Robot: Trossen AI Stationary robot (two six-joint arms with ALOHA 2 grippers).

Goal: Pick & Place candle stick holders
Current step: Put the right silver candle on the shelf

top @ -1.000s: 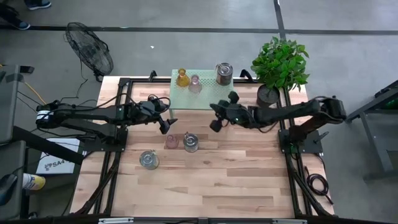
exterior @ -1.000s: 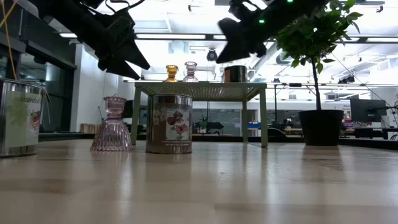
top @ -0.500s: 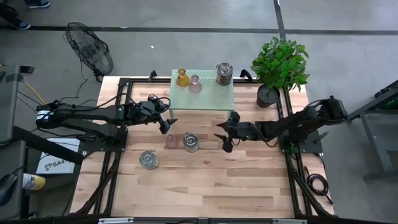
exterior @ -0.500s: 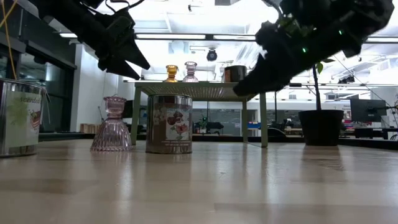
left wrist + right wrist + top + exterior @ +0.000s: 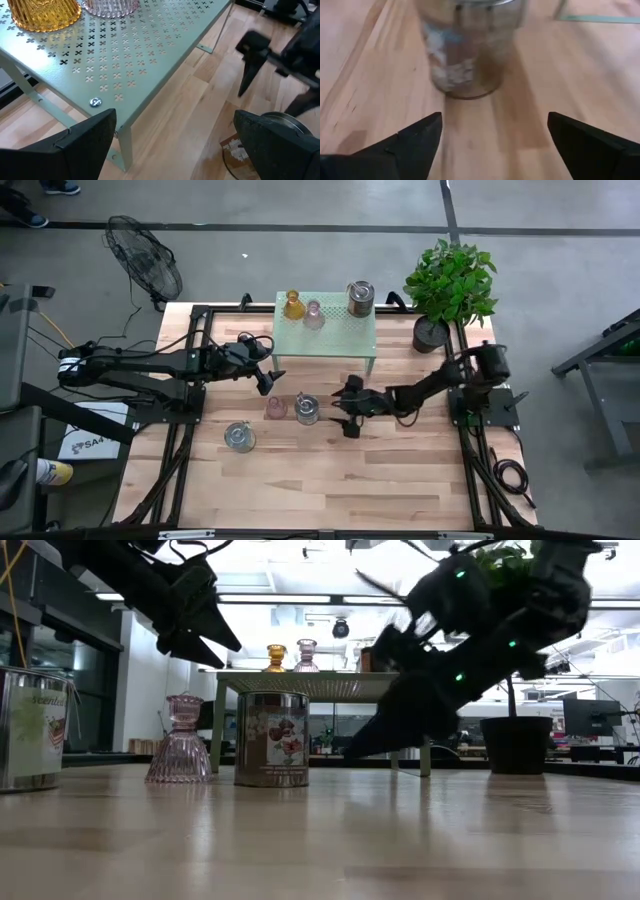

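Six holders show in the high view, three on the green stand [image 5: 345,338] and three on the bare table [image 5: 400,470]. On the stand, an amber holder [image 5: 293,305] sits at its far left corner with a pink holder [image 5: 313,315] just beside it, and a metal holder [image 5: 360,297] stands near the far right corner. The stand itself is at the table's far edge, with a potted plant [image 5: 450,285] beside it at the far right corner.

On the wood in front of the stand, a second pink holder [image 5: 275,408] and a second metal holder [image 5: 307,409] stand just beside each other, near the table's middle. A third metal holder [image 5: 239,436] sits apart from them, nearer the left edge.

The right gripper [image 5: 344,412] is low over the table just to the right of the middle metal holder, its fingers spread wide and gripping nothing; its wrist view shows that holder [image 5: 470,50] ahead between the two fingers [image 5: 410,142].

The left gripper [image 5: 270,380] hangs above the table by the stand's front left leg, over the pink holder, fingers [image 5: 85,137] parted and empty.
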